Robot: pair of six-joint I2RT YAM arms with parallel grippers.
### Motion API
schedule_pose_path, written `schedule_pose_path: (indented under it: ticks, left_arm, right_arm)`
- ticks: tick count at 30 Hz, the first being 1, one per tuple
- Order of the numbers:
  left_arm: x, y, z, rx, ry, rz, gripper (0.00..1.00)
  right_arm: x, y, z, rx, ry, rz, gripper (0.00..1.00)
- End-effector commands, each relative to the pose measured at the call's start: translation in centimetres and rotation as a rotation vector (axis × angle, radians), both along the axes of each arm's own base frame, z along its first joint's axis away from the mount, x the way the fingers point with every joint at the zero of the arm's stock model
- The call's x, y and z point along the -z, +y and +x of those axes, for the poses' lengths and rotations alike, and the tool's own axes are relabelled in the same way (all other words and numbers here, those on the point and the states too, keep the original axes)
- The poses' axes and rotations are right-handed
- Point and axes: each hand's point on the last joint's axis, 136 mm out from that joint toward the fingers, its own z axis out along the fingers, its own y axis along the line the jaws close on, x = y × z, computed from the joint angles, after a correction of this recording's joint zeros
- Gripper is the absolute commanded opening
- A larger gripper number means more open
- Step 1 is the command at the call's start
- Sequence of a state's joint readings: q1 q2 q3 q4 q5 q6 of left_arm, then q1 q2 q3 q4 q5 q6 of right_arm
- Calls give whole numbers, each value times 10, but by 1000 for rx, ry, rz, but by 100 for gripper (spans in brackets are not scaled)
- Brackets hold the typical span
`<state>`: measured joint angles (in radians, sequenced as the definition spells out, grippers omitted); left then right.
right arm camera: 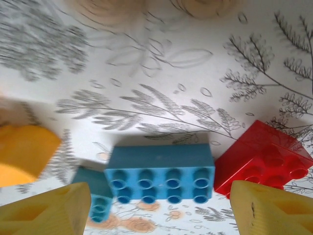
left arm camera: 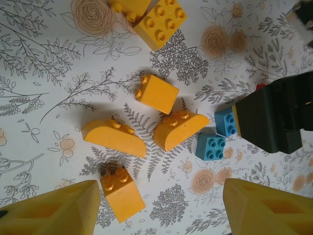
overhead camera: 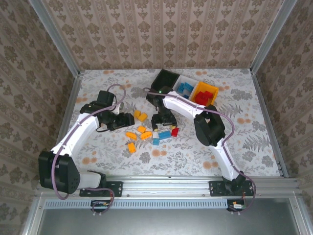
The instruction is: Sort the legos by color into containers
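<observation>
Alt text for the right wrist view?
A long blue brick lies between the right gripper's open fingers on a leaf-patterned table. A red brick sits at its right end, a small blue brick and an orange one at its left.

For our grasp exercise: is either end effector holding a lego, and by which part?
Nothing is held. The left end effector is open over orange legos; the right end effector is open astride a long blue lego.

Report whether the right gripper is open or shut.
Open. The right gripper shows fingertips wide apart, the long blue brick between them.
</observation>
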<state>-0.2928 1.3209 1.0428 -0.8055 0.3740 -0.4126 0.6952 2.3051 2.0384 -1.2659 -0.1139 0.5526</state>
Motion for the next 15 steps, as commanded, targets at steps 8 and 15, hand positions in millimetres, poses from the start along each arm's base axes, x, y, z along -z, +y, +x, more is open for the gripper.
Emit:
schedule_pose_path:
  ticks: [8, 15]
  left_arm:
    - [-1, -2, 4, 12, 7, -6, 69]
    - [3, -1, 3, 18, 16, 0, 69]
  right_arm:
    - [11, 14, 5, 9, 39, 4, 77]
    - [26, 4, -6, 20, 75, -30, 77]
